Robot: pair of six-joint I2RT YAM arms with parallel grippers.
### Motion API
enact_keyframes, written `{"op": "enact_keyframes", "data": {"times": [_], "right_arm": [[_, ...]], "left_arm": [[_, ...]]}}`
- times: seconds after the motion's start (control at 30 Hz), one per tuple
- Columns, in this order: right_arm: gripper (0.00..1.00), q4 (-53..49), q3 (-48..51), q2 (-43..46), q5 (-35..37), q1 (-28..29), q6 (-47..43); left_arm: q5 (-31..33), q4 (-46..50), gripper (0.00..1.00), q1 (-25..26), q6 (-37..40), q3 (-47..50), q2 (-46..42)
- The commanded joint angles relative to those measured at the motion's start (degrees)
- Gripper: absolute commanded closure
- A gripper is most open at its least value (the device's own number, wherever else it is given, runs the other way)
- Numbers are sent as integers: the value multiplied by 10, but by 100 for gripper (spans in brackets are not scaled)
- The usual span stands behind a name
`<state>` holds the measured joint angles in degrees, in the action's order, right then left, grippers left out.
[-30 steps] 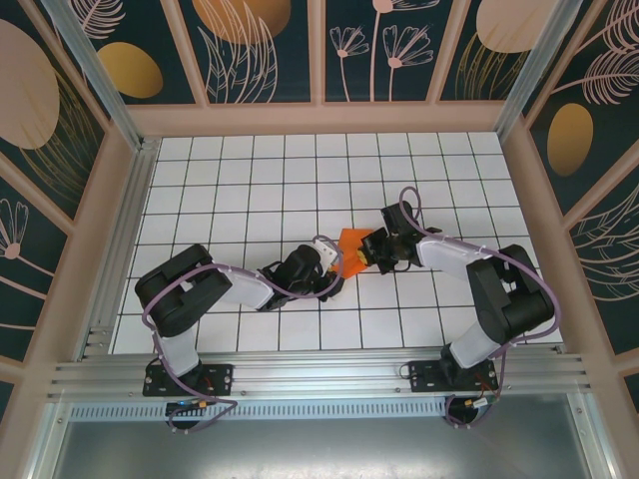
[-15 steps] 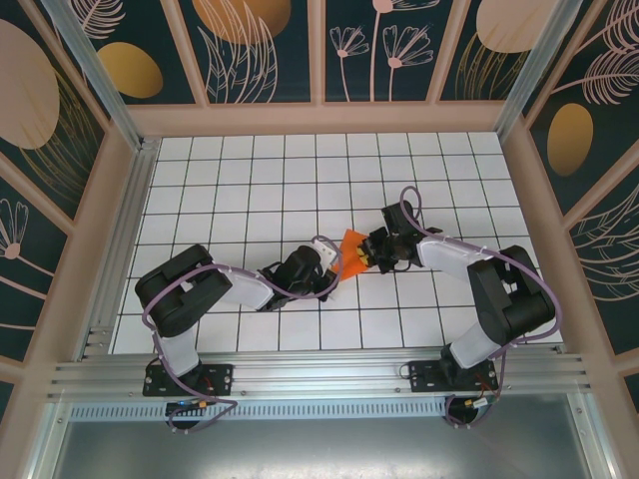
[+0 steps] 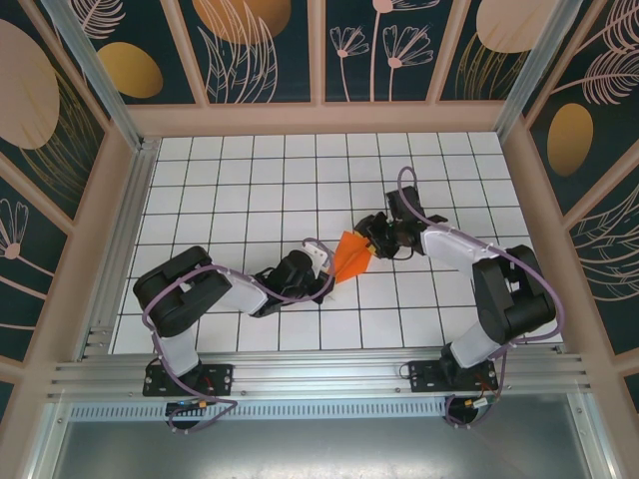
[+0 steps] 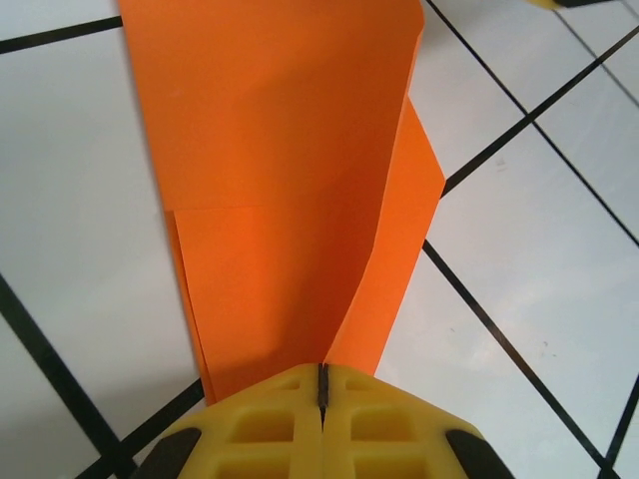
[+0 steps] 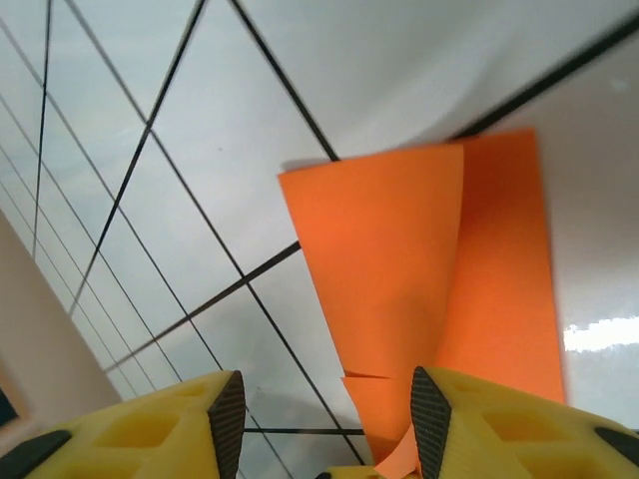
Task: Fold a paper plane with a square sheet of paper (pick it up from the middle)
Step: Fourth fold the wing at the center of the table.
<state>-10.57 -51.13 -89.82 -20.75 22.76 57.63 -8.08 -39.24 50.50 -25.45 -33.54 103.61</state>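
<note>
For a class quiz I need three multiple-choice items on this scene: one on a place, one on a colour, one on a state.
1. Where is the folded paper?
A. between the left gripper and the right gripper
B. at the table's far left corner
C. on the metal rail

2. What colour is the paper?
A. blue
B. white
C. orange

3. How is the left gripper?
A. wide open
B. shut on the paper
C. shut on nothing

Answers: 1 A, the top view shows it between them; 2 C, bright orange; 3 B, its fingers meet with the paper pinched.
</note>
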Motion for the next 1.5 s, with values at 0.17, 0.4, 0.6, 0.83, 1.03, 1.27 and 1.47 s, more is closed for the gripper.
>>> {"op": "enact_keyframes", "data": {"times": [0.17, 0.4, 0.6, 0.83, 1.03, 1.27, 1.47], "right_arm": [[31, 1, -61, 14, 46, -28, -385], [23, -19, -96, -29, -9, -20, -395], [36, -102, -128, -56, 64, 15, -193], [39, -169, -164, -66, 124, 70, -12], [39, -166, -183, -97, 165, 109, 19], [46, -194, -219, -136, 135, 109, -55], [46, -220, -237, -162, 146, 125, -5]], "left_arm": [[-96, -62, 100, -57, -70, 46, -13], [-115, -71, 100, -76, -97, 51, -11], [-132, -71, 100, -90, -123, 46, 2], [-167, -86, 100, -104, -182, 34, 18], [-181, -124, 100, -109, -241, 38, 28], [-172, -128, 100, -112, -251, 46, 37], [-174, -137, 100, -111, -244, 44, 48]]}}
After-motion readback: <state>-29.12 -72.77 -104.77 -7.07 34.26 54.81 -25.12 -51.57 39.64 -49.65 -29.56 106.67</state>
